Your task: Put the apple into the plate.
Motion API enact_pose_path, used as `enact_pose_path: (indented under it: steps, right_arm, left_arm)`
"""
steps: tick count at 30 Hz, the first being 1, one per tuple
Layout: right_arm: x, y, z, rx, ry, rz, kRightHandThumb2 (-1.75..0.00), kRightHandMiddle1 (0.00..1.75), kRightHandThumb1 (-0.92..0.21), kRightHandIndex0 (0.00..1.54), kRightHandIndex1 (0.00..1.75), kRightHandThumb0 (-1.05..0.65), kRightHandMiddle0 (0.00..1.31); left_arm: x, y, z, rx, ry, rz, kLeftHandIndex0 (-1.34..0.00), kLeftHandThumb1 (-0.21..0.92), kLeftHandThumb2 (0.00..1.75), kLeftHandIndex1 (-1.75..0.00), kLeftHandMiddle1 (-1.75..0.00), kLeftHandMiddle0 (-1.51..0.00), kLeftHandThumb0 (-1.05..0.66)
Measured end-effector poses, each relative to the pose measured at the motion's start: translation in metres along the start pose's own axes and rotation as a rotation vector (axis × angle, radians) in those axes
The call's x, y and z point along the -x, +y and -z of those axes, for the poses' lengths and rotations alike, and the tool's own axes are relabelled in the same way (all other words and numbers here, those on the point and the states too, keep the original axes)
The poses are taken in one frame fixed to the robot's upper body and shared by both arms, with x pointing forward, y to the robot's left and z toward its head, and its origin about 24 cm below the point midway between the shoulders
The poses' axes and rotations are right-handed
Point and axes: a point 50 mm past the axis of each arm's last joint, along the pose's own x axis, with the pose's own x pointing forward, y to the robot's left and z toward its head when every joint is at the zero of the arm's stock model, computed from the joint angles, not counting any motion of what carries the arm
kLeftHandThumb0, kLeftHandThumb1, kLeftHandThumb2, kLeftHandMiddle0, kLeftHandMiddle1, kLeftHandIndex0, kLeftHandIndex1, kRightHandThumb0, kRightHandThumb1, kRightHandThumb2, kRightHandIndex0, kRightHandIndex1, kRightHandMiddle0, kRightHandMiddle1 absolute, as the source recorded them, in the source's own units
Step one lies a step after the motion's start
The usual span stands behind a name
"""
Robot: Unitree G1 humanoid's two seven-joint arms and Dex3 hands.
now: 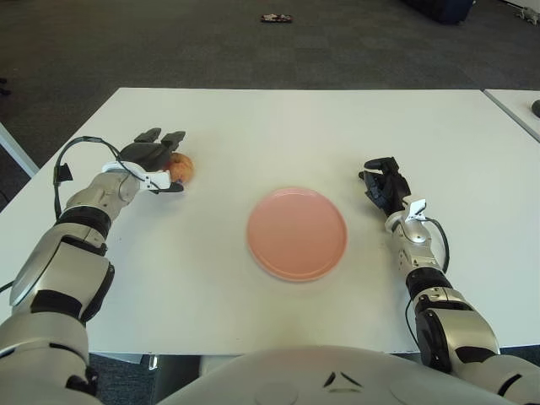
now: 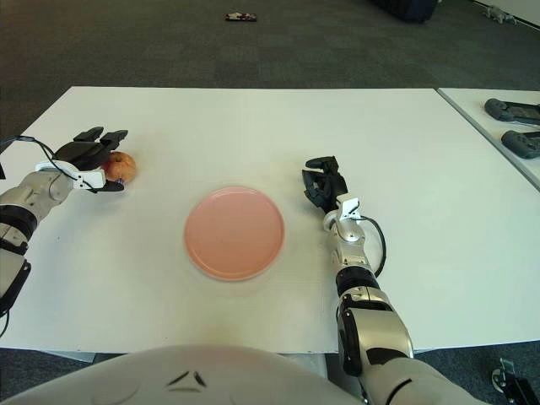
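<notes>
A small orange-red apple (image 1: pixel 183 168) lies on the white table (image 1: pixel 278 126) at the left. My left hand (image 1: pixel 165 160) is at the apple. Its fingers stretch over the apple's left side and top, and its thumb lies along the near side, so the hand cups the apple without closing on it. The apple sits on the table. A round pink plate (image 1: pixel 296 233) lies at the table's middle, to the right of the apple, with nothing on it. My right hand (image 1: pixel 384 186) shows to the right of the plate, fingers relaxed and holding nothing.
A second white table (image 2: pixel 498 126) stands at the right with two black controllers (image 2: pixel 512 110) on it. A small dark object (image 1: pixel 276 18) lies on the grey floor beyond the table's far edge.
</notes>
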Motion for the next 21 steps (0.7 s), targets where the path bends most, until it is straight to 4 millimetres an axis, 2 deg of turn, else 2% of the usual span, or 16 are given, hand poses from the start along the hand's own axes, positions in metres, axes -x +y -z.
enact_pose_path:
  steps: [2, 8, 11, 15, 17, 18, 19, 20, 21]
  right_arm:
    - [0.0, 0.0, 0.0, 0.0, 0.0, 0.0, -0.47, 1.69, -0.92, 0.34, 1.23, -0.35, 0.25]
    - [0.0, 0.0, 0.0, 0.0, -0.001, 0.0, -0.47, 1.69, -0.92, 0.34, 1.23, -0.35, 0.25]
    - [0.0, 0.0, 0.0, 0.0, -0.001, 0.001, -0.47, 1.69, -0.92, 0.34, 1.23, -0.35, 0.25]
    - [0.0, 0.0, 0.0, 0.0, -0.001, 0.001, -0.47, 1.69, -0.92, 0.34, 1.23, -0.35, 0.25]
    - [0.0, 0.0, 0.0, 0.0, -0.001, 0.001, -0.47, 1.69, -0.92, 0.34, 1.23, -0.35, 0.25]
    - [0.0, 0.0, 0.0, 0.0, -0.001, 0.001, -0.47, 1.69, -0.92, 0.34, 1.23, -0.35, 0.25]
    - [0.0, 0.0, 0.0, 0.0, -0.001, 0.001, -0.47, 1.69, -0.92, 0.34, 1.23, -0.35, 0.25]
    - [0.0, 0.0, 0.0, 0.0, -0.001, 0.001, -0.47, 1.69, -0.92, 0.34, 1.23, -0.35, 0.25]
    - [0.0, 0.0, 0.0, 0.0, -0.002, 0.001, -0.47, 1.69, -0.92, 0.34, 1.23, -0.35, 0.25]
  left_arm:
    - [-0.001, 0.001, 0.0, -0.002, 0.0, 0.028, 0.0, 0.79, 0.31, -0.5, -0.58, -0.04, -0.95]
    - [-0.003, 0.004, -0.001, -0.017, 0.003, 0.11, 0.0, 0.82, 0.28, -0.52, -0.81, -0.03, -0.96]
    - [-0.004, 0.005, -0.001, -0.038, 0.007, 0.166, 0.0, 0.82, 0.27, -0.52, -0.89, -0.04, -0.96]
    - [-0.005, 0.005, 0.0, -0.063, 0.011, 0.228, 0.0, 0.82, 0.26, -0.51, -0.91, -0.04, -0.96]
    - [-0.006, 0.008, -0.001, -0.066, 0.01, 0.254, 0.0, 0.82, 0.26, -0.46, -0.85, -0.02, -0.96]
    - [-0.006, 0.009, -0.001, -0.068, 0.009, 0.267, 0.0, 0.81, 0.26, -0.41, -0.73, -0.01, -0.97]
    - [-0.006, 0.011, 0.0, -0.069, 0.009, 0.285, 0.0, 0.8, 0.25, -0.3, -0.52, -0.01, -0.98]
    - [-0.006, 0.012, 0.0, -0.066, 0.01, 0.298, 0.0, 0.8, 0.25, -0.23, -0.38, 0.0, -0.99]
    - [-0.006, 0.014, 0.0, -0.061, 0.011, 0.312, 0.0, 0.8, 0.25, -0.2, -0.33, 0.0, -0.99]
